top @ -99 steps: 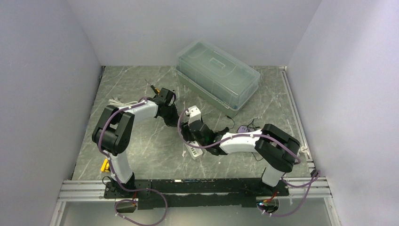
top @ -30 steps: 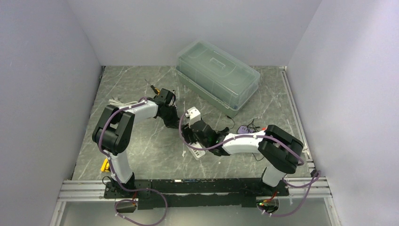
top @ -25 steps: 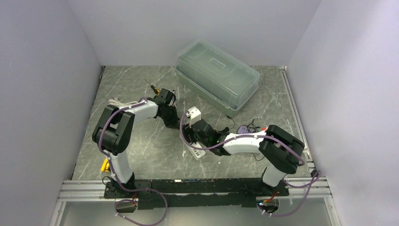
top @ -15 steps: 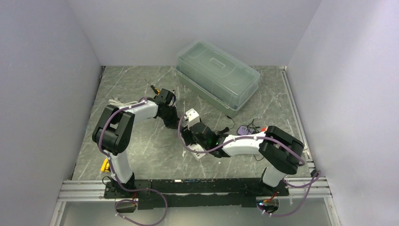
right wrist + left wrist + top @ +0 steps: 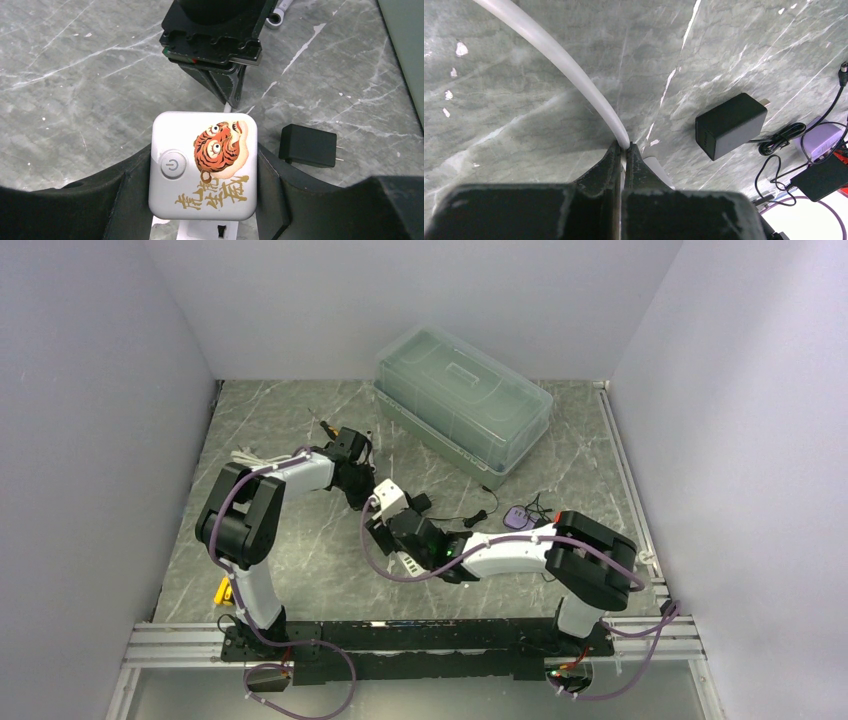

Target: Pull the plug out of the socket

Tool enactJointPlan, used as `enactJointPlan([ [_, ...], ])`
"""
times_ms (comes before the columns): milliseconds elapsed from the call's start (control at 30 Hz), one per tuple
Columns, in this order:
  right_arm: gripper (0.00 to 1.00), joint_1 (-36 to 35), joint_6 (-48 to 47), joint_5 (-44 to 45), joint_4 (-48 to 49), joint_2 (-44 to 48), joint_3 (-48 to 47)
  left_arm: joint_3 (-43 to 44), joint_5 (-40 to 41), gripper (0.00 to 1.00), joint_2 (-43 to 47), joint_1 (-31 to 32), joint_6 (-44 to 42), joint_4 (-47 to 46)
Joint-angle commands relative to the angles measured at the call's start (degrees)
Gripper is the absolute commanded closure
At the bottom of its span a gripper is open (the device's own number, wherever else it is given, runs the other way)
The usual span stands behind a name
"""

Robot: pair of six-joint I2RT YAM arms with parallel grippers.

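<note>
Top external: shows the right gripper clamped on the white cube socket in the middle of the marble table. Shows the black plug lying just beside it, out of the socket. Puts the left gripper close on the socket's other side. Leaves bare marble toward the left wall, with the clear lidded box well apart at the back.

Left wrist: shows the left gripper with jaws pinched together on a white cable. Finds the black plug flat on the marble to the right, a coiled black cord just beside it.

Right wrist: shows the right gripper hugging both sides of the white cube socket, tiger picture on top. Has the left gripper just past the socket's far edge. Sets the black plug to the right, not touching, prongs bare.
</note>
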State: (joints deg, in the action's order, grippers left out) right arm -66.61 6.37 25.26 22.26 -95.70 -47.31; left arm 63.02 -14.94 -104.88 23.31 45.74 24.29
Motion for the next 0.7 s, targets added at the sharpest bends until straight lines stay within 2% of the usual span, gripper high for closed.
enactJointPlan([
  [0, 1.00, 0.09, -0.99, 2.51, 1.73, 0.31, -1.91, 0.97, 3.86, 1.00, -0.92, -0.55, -1.25, -0.92],
  [367, 1.00, 1.23, -0.82, 6.66, 6.29, 7.80, 3.66, 1.27, 4.53, 1.00, 0.99, -3.37, -1.48, -0.58],
  [467, 1.00, 4.35, 1.12, 6.79, 4.62, 9.68, 4.47, 1.10, 4.46, 1.00, 1.83, -4.48, -1.44, -0.70],
  [667, 1.00, 14.84, 8.67, 1.22, -1.74, 10.79, 4.53, 1.34, 4.03, 1.00, 3.06, -7.22, -1.44, -0.66],
])
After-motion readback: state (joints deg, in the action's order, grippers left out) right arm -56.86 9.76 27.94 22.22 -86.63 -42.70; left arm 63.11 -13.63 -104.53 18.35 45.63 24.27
